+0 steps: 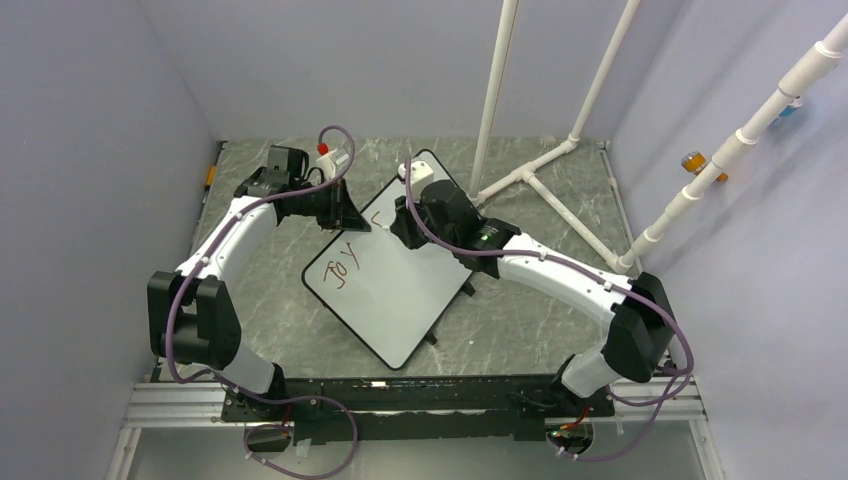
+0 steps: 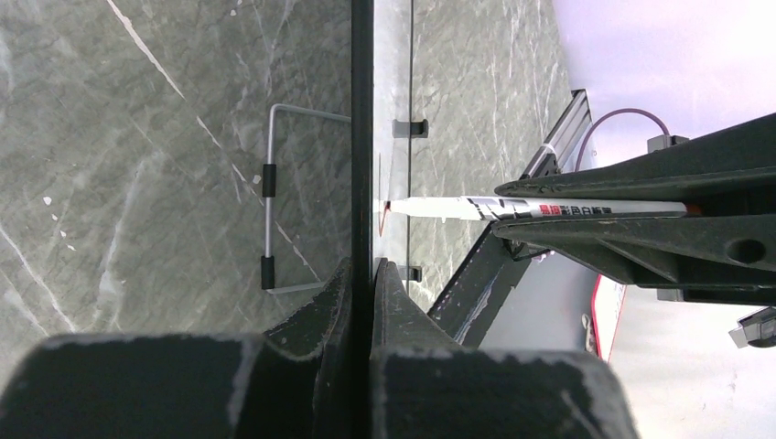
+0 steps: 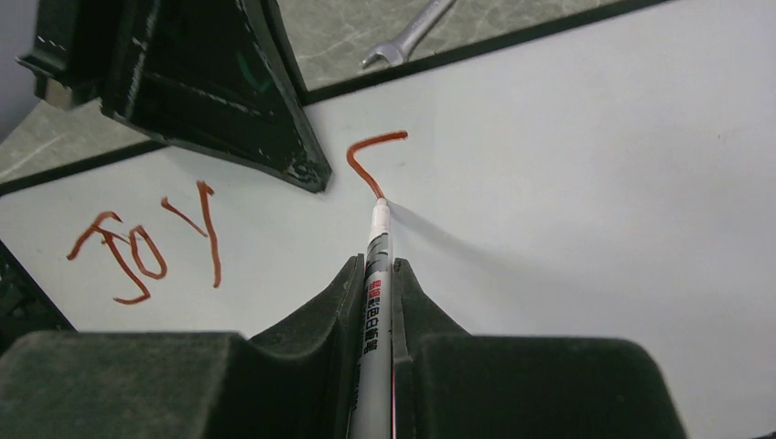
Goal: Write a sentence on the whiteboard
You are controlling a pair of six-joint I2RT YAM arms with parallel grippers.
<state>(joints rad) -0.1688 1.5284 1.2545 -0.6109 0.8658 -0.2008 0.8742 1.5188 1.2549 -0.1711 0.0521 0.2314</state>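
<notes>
Left tool pinched stiff, likely light whiteboard by its rim; right tool clamped slim marker mid-barrel, tip ahead.

A wrench lies on the grey marbled table.

The whiteboard is white with a dark rim, and the writing on it is reddish-brown. My marker is white with red and black print. The table is grey-green, veined like marble.
</notes>
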